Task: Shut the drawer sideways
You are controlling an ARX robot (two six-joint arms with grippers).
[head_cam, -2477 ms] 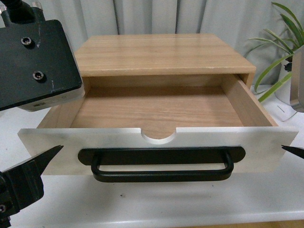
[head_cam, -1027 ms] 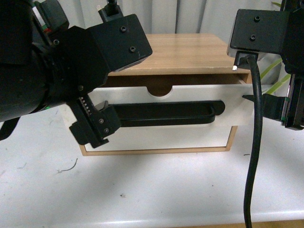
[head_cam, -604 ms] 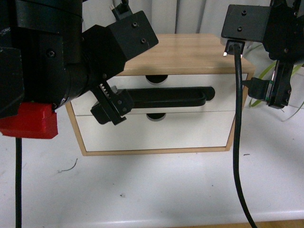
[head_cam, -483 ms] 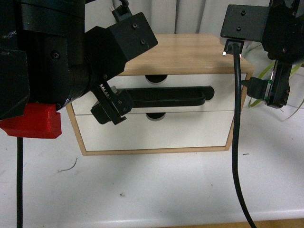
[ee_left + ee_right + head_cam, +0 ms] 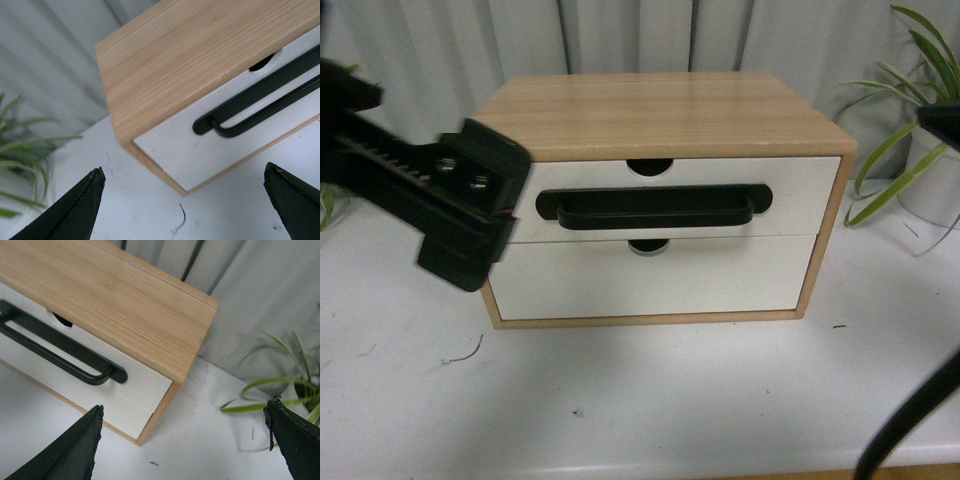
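Observation:
The drawer [image 5: 790,190], with white front, black bar handle [image 5: 655,208] and a notch in its top edge, sits flush in the top slot of the light wood cabinet [image 5: 660,115]. My left gripper [image 5: 182,167] is open and empty, off the cabinet's left front corner, touching nothing; its arm shows blurred in the front view [image 5: 460,205]. My right gripper [image 5: 183,405] is open and empty, off the cabinet's right front corner. The drawer also shows in the left wrist view [image 5: 170,145] and the right wrist view [image 5: 145,380].
A handle-less white drawer [image 5: 650,275] sits shut below. The cabinet stands on a white table [image 5: 640,400]. A potted plant [image 5: 910,130] stands to the right, more leaves [image 5: 20,150] to the left. A black cable [image 5: 910,420] crosses the front right corner. Grey curtain behind.
The drawer has gone from pulled out to flush in the cabinet. Both arms have since drawn back from its front, the left to the left side, the right almost out of view.

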